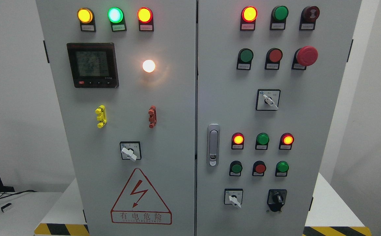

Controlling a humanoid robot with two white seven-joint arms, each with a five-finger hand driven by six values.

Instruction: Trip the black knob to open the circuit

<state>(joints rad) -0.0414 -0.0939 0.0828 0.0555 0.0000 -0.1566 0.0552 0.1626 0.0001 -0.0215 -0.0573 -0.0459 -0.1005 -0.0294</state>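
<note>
The black knob (277,199) sits low on the right door (275,98) of the cabinet, in the bottom row, with its grip pointing roughly straight up. Neither hand shows in the head view, so whether either is wide, narrow or holding anything cannot be told, and the knob's place relative to a hand can only be judged: since the right arm would enter from the lower right, the knob should lie up and slightly inward of that hand as it rises.

To trip it well, the hand should probably come in square to the door, pinch the raised grip from both sides, and turn in 1 firm motion until it stops, without pushing sideways.

Just beside the knob on its left is a white selector (233,197), and above it a row of 3 buttons, with a green button (282,167) nearest. These are close enough that stray fingers could bump them. The door latch (213,145) stands further left, well clear. Several red lamps (238,139) glow, which suggests the circuit is live.
</note>
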